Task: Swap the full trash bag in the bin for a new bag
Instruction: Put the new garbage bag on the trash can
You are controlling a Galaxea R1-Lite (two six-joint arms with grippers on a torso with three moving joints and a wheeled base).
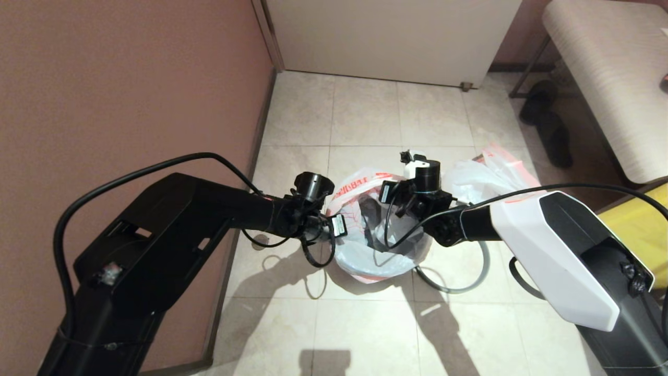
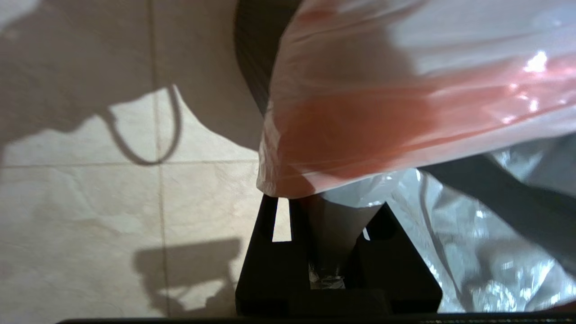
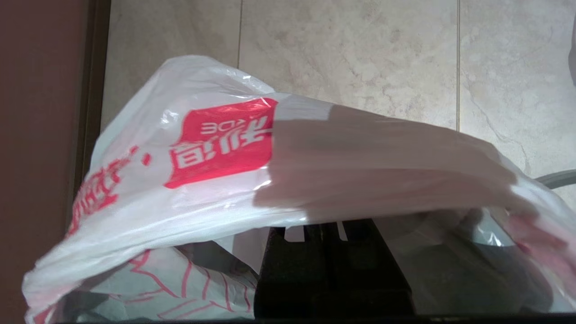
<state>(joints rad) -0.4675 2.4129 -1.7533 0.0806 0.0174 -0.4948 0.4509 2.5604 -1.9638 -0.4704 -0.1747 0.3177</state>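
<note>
Two robot arms meet over the bin (image 1: 399,249) at the centre of the head view, both working the new bag (image 1: 360,219), a thin white sack printed with an orange-red cartoon and a red square logo. The bag drapes over and into the black wastebasket, so that little of the bin shows beyond dark patches through the plastic.

The left gripper (image 2: 330,211), reaching in from the left of the frame, sits at the bag's left edge; the left wrist view shows its two black fingers (image 2: 270,252) nearly together with a fold of the bag's film caught between them, and the bag's pink-red band stretched just above.

The right gripper (image 3: 321,231), coming in from the right of the frame, sits at the bag's right side over the bin's mouth. In the right wrist view its dark fingers are pressed together with the bag's rim drawn taut across their tips; whether film is actually nipped between them cannot be told.

The full trash bag (image 1: 488,175), white with pink-red handles, lies on the tiled floor (image 1: 365,324) just right of and behind the bin, in the centre-right of the head view, apart from both grippers. Its contents cannot be made out. A grey ring (image 1: 459,284) lies on the tiles at the bin's lower right, partly under the right arm.
</note>
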